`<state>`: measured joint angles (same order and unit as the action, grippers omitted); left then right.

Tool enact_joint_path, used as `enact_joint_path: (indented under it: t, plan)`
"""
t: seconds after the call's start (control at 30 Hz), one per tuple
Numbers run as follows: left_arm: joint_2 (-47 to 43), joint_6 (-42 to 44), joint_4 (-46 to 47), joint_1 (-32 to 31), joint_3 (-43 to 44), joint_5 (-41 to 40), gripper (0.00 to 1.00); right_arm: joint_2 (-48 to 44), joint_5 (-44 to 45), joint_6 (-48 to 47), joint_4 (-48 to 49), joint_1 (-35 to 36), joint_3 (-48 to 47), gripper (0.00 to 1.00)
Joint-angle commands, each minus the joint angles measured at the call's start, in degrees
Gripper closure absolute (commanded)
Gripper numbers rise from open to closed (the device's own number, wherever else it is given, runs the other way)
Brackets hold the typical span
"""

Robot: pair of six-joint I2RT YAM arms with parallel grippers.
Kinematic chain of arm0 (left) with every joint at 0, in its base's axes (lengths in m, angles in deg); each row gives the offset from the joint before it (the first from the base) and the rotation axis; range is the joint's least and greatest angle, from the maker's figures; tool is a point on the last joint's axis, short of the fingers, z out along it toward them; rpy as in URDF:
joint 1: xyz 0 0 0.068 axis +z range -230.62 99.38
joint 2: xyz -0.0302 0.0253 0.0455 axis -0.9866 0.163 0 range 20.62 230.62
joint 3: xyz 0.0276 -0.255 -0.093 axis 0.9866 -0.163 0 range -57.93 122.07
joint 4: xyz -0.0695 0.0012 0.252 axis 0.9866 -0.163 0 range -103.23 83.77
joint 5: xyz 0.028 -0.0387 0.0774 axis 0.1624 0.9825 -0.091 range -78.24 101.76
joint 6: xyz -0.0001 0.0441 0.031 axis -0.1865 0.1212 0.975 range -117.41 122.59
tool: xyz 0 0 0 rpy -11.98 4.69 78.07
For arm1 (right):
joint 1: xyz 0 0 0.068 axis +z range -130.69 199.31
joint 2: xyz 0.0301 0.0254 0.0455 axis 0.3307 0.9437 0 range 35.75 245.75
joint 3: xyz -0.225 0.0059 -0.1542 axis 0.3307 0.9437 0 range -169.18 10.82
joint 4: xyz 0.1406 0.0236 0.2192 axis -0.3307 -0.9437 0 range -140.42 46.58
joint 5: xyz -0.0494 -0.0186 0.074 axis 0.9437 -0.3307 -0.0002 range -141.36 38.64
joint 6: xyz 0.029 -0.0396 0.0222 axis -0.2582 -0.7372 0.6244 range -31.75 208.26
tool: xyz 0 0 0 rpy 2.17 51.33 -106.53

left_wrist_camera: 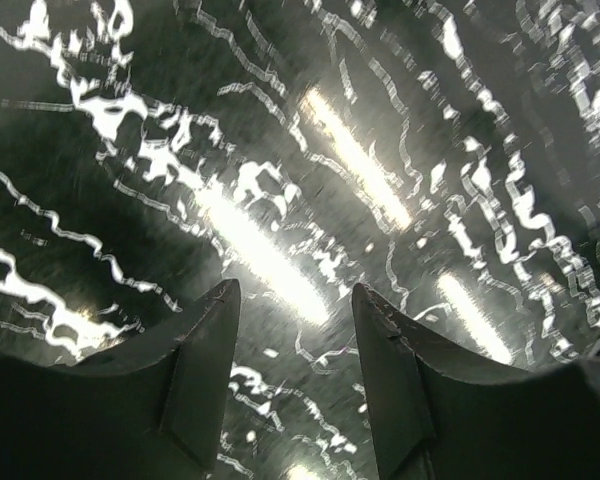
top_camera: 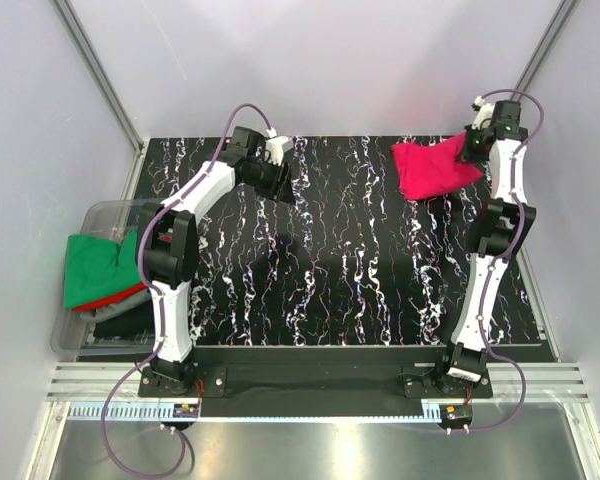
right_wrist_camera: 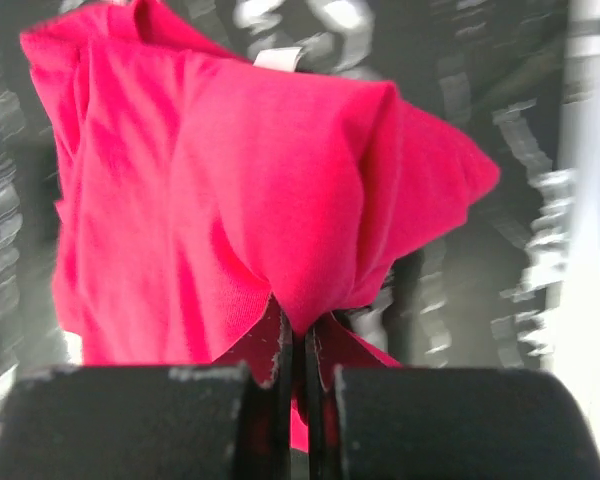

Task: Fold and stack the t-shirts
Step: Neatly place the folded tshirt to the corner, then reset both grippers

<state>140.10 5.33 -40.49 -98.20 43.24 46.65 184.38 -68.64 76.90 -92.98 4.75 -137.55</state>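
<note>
The crimson t-shirt point(top_camera: 435, 168) lies folded at the far right of the black marbled table. My right gripper point(top_camera: 474, 146) is shut on its right edge; in the right wrist view the cloth point(right_wrist_camera: 260, 190) bunches up between the closed fingers point(right_wrist_camera: 298, 335). My left gripper point(top_camera: 288, 186) hangs open and empty over the far middle-left of the table; its wrist view shows only bare marbled surface between the fingers point(left_wrist_camera: 292, 300). A green t-shirt point(top_camera: 98, 262), a red one point(top_camera: 115, 297) and a dark one point(top_camera: 125, 322) lie piled in a bin at the left.
A clear plastic bin point(top_camera: 98, 213) stands on the table's left end and holds the other shirts. White walls with metal corner posts point(top_camera: 100, 75) close in the back and sides. The table's front rail point(top_camera: 310, 355) carries both arm bases.
</note>
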Motion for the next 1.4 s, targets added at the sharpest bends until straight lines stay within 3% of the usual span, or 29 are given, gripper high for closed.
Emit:
enact_joint_path:
  t: [0.0, 0.27, 0.67, 1.03, 1.07, 1.17, 1.2, 1.37]
  plan:
    - [-2.8, 4.5, -1.7, 0.0, -0.7, -2.7, 0.47, 6.2, 4.0, -0.5, -0.2, -0.4, -9.3, 1.00]
    - [-4.5, 5.0, -2.2, -0.2, -1.9, -4.1, 0.47, 11.1, 8.0, 5.1, 7.9, -1.5, -12.5, 1.00]
    - [-5.9, 5.8, -2.4, -1.4, -2.8, -6.2, 0.47, 12.6, 16.0, 5.6, 19.9, -2.9, -12.7, 1.00]
    - [-6.4, 6.7, -2.5, -3.8, -2.5, -8.4, 0.47, 13.3, 18.4, 5.7, 21.2, -3.4, -12.5, 1.00]
    - [-6.5, 6.7, -2.4, -3.9, -2.5, -8.7, 0.47, 13.3, 18.9, 6.1, 21.3, -3.4, -12.6, 0.86]
    - [-6.6, 6.6, -2.5, -3.9, -2.2, -9.3, 0.42, 12.6, 20.4, 7.0, 21.3, -3.3, -12.6, 0.26]
    - [-6.6, 6.5, -2.5, -3.9, -2.0, -9.7, 0.39, 11.9, 21.2, 7.2, 21.1, -3.3, -12.5, 0.01]
    - [-7.6, 7.7, -1.9, -3.9, 1.7, -19.9, 0.35, 0.7, 20.3, 7.8, 18.6, -3.4, -8.0, 0.00]
